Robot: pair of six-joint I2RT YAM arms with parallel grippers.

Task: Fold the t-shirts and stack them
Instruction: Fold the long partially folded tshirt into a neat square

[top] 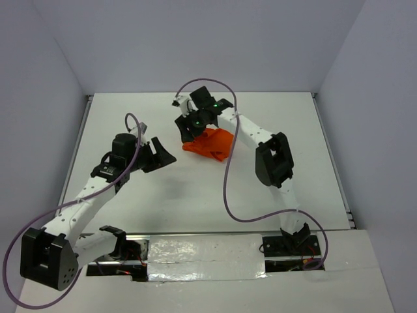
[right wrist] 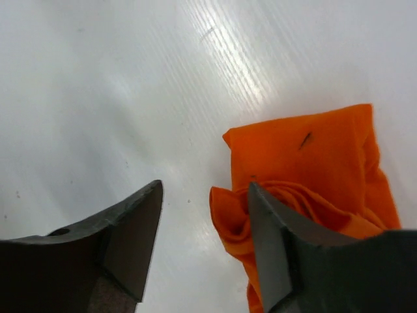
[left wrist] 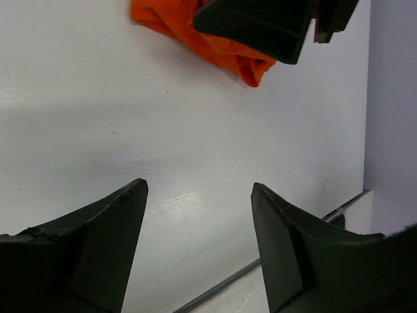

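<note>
looking down from the top camera, we see the orange t-shirt [top: 212, 145] bunched in a small heap on the white desk [top: 273, 195], toward the far middle. our right pincer [top: 190, 129] hangs over the heap's left edge. our left pincer [top: 160, 155] is well apart to the left, its fingers spread and pointing toward the cloth.

in the left wrist view, the left pincer [left wrist: 199, 189] stands wide with only bare desk between its fingers. the t-shirt [left wrist: 166, 19] lies at the top of the view, partly hidden by the dark right pincer [left wrist: 260, 26].

in the right wrist view, the right pincer [right wrist: 205, 189] is wide too and grips nothing. the crumpled t-shirt [right wrist: 313, 150] lies beside and under one finger [right wrist: 280, 248], with a rumpled fold reaching just into the gap.
</note>
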